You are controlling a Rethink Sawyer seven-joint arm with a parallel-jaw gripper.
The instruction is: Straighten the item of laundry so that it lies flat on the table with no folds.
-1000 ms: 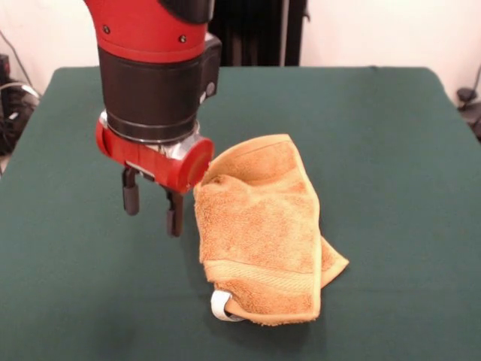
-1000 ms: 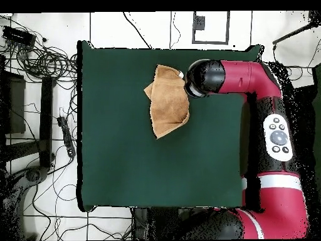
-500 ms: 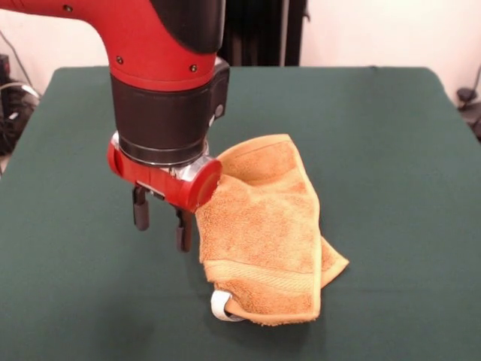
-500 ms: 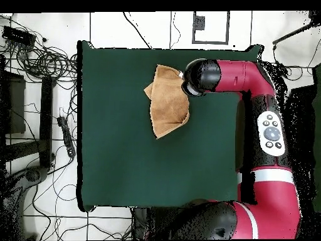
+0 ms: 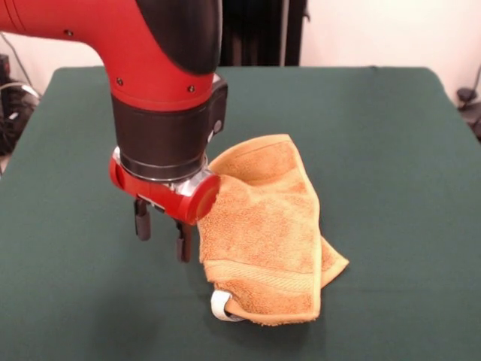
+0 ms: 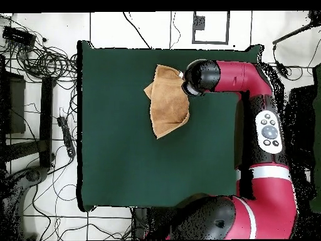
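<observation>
An orange-tan towel (image 5: 263,229) lies folded over on itself on the dark green table (image 5: 391,165), with a white tag loop (image 5: 220,307) at its near corner. In the overhead view the towel (image 6: 166,103) sits near the table's far edge. My gripper (image 5: 161,235) hangs just left of the towel's edge, low over the table. Its two dark fingers (image 5: 141,222) stand apart with nothing between them. In the overhead view the arm's head (image 6: 199,76) hides the gripper itself.
The red arm (image 6: 266,125) runs along the table's right side in the overhead view. Cables and stands (image 6: 37,56) lie on the floor left of the table (image 6: 125,163).
The gripper has come down closer to the table and shifted slightly toward the towel's near left edge. The towel has not moved.
</observation>
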